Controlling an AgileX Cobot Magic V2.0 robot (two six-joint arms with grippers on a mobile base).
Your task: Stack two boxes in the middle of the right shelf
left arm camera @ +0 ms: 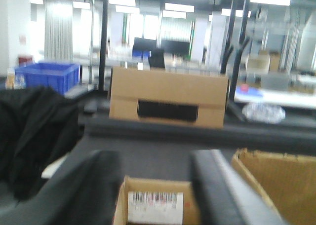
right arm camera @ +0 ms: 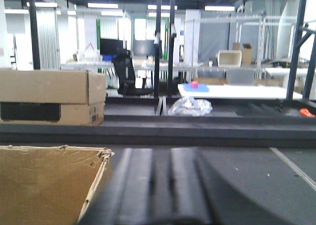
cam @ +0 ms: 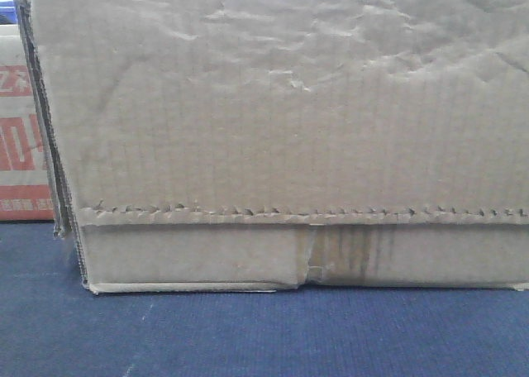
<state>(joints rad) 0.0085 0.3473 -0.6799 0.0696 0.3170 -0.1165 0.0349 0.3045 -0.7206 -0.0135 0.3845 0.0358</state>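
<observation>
The box (cam: 281,104) fills the front view, its wrinkled face square-on, with a jagged flap edge over a lower band that has a darker centre seam. It stands on a blue surface (cam: 248,336). A red-printed carton (cam: 21,145) shows behind it at 9 o'clock. Left wrist view: the left gripper (left arm camera: 155,158) has its fingers (left arm camera: 94,185) spread wide, with a small labelled carton (left arm camera: 155,205) in the gap; contact cannot be determined. An open brown box (left arm camera: 276,180) sits at 4 o'clock, a slotted box (left arm camera: 168,99) at 12 and a blue bin (left arm camera: 47,77) at 10. Right wrist view: the right gripper (right arm camera: 165,158) is blurred and its finger spread cannot be told. A jagged-rimmed open box (right arm camera: 49,180) lies at 8 o'clock.
</observation>
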